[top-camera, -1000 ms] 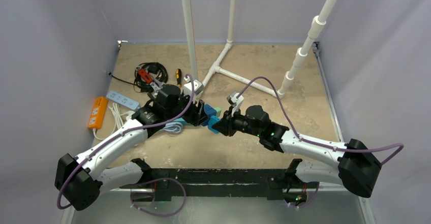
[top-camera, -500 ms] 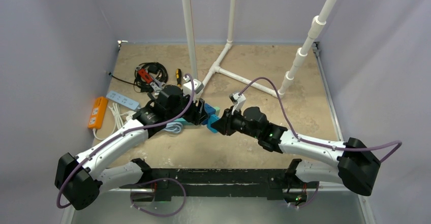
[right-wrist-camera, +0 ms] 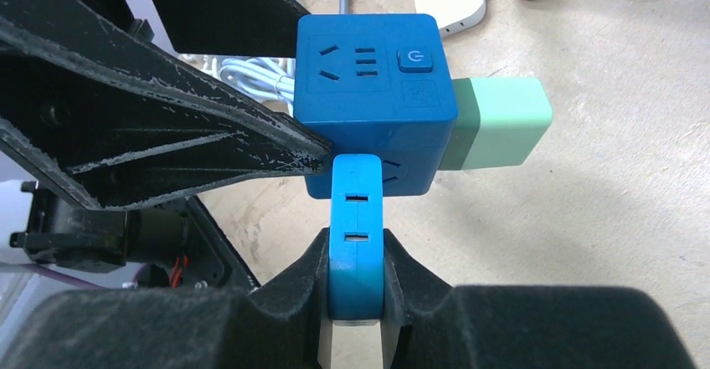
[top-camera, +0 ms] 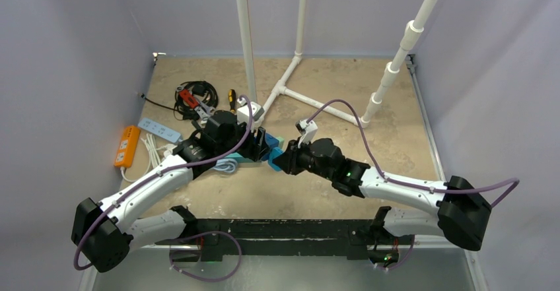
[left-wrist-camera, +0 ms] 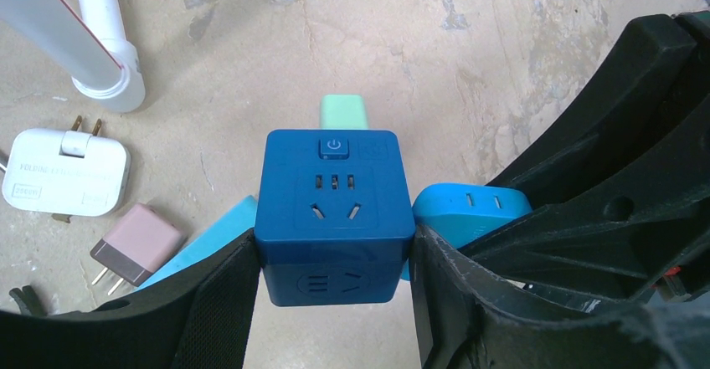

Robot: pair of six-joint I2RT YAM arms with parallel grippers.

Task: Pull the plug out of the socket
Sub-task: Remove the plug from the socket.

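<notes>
**At the middle of the table (top-camera: pixel 396 106): socket held on the left, plug pinched on the right**

From the left, the left gripper (left-wrist-camera: pixel 331 289) clamps two opposite sides of the socket (left-wrist-camera: pixel 333 210), a dark blue cube. The socket is held up in the air, well clear of the table. A light blue plug (right-wrist-camera: pixel 356 218) sticks out of the socket's right side toward the right arm, its long axis pointing away from the left gripper. The right gripper (right-wrist-camera: pixel 356 260) is lined up with the plug and pinches it by its flat faces. The coming move therefore looks like a straight pull back along that axis while the left side holds firm.

The left wrist view shows the socket's top, with a power button and an unused outlet, and a mint plug (left-wrist-camera: pixel 343 111) on the far face. The pinch itself is mostly hidden there. The right wrist view shows the pinch plainly. It also shows the plug meeting the socket with no gap, so it appears fully seated.
</notes>
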